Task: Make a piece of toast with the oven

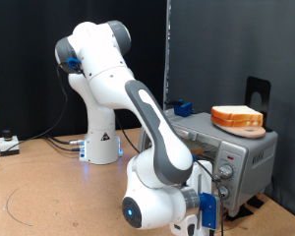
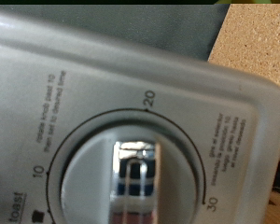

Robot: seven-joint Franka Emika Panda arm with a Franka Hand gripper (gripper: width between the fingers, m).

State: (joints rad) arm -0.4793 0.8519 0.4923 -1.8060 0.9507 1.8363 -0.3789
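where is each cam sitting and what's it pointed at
Exterior view: off the arm, to one side above table height, facing the white arm and the oven with bread on top; the claw shows low at the oven's front.
Wrist view: on the hand, very close to a timer knob; no fingers show.
Shared: the oven's knob panel.

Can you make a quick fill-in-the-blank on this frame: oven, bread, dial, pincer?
1. The bread stack sits on ____ of the oven.
2. In the wrist view, the camera is close up on a round timer ____ with a shiny grip.
3. The numbers printed around the dial are 10, ____ and 30.
4. In the exterior view, the pincer is at the oven's ____ panel, by the knobs.

Missing words: top; dial; 20; front
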